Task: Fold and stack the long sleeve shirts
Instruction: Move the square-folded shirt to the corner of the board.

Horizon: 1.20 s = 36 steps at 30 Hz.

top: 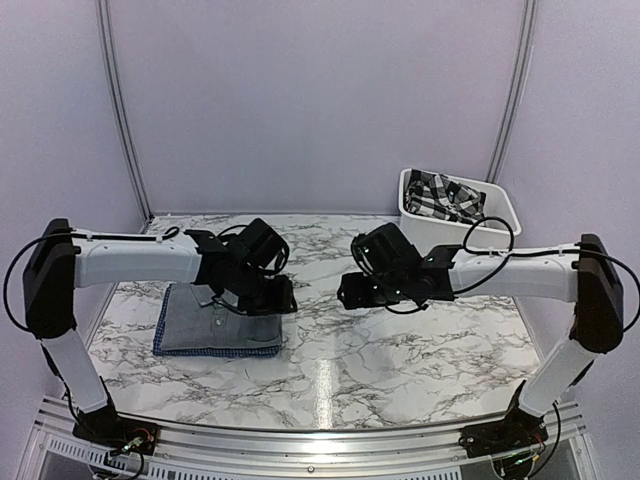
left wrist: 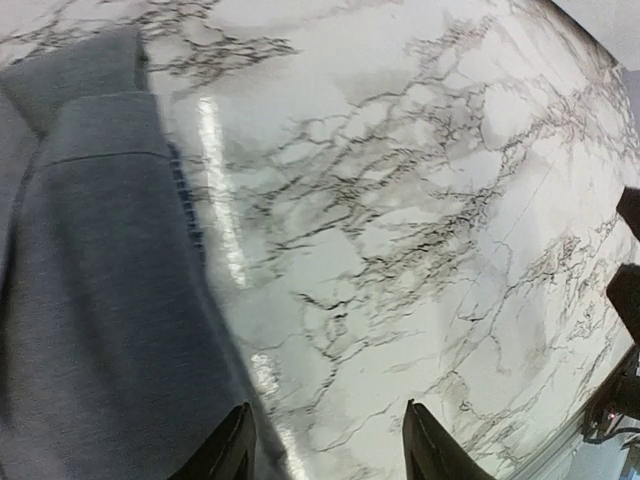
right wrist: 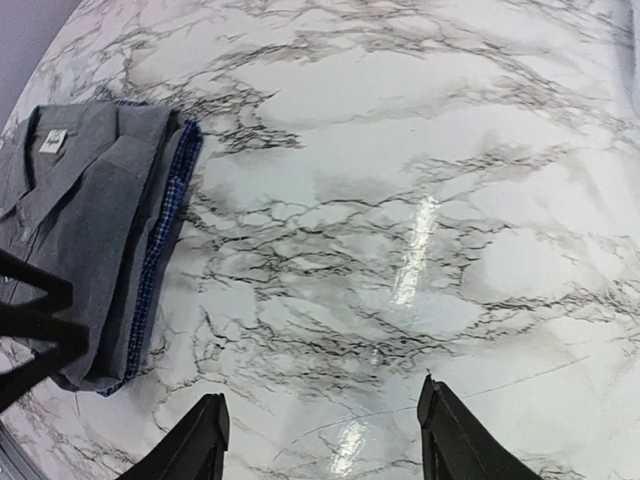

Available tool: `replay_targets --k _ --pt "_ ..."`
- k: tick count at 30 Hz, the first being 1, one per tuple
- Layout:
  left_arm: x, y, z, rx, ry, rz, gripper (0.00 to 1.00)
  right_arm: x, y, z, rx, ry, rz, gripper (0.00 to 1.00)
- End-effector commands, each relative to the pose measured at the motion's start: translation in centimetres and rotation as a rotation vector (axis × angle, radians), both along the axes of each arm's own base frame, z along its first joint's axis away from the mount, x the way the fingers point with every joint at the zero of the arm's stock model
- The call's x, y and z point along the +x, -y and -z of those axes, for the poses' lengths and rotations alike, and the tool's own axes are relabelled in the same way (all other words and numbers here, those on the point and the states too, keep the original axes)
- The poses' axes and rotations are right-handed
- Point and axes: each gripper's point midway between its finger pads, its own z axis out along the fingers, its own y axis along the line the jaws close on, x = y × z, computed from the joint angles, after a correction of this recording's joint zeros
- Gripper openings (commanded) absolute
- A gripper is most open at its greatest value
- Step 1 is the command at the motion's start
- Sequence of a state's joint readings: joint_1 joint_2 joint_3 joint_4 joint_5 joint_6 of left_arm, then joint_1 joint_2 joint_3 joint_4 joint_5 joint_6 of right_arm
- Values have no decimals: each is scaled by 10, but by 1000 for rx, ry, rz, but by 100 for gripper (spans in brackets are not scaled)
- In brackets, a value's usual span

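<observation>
Grey shirt (top: 200, 322) lies folded atop blue-check shirt (right wrist: 165, 215), tabletop (top: 400, 340) left side, its right edge under your left gripper (left wrist: 325, 440); right gripper (right wrist: 320, 440) farther off, both open & empty.

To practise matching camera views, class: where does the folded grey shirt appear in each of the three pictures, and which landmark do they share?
Top external: the grey shirt lies left of centre, towards the lower half.
Left wrist: it fills the left side of the picture.
Right wrist: it sits at the left edge, upper to middle.
Shared landmark: the blue checked shirt showing as a thin edge beneath it.
</observation>
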<state>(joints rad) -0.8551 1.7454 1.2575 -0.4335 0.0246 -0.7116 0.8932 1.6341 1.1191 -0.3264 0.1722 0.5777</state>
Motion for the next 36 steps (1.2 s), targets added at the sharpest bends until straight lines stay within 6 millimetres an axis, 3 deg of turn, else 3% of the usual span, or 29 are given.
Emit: replay_targets --k 1,5,12,19,30,36 --pt "-8 41 13 -19 -27 46 53 5 23 2 -16 17 51 67" --pt "-6 45 44 35 -58 47 52 4 29 3 -17 15 58 76" --pt "-21 15 75 130 -94 46 52 -1 35 5 -15 12 67 80" --pt "-18 -38 80 192 -89 3 52 -1 32 7 -6 3 63 80" --pt "30 -120 86 248 -87 -121 52 -1 31 10 -3 -8 62 83" --pt "45 -161 86 266 -102 -167 52 -3 35 11 -10 -11 67 85"
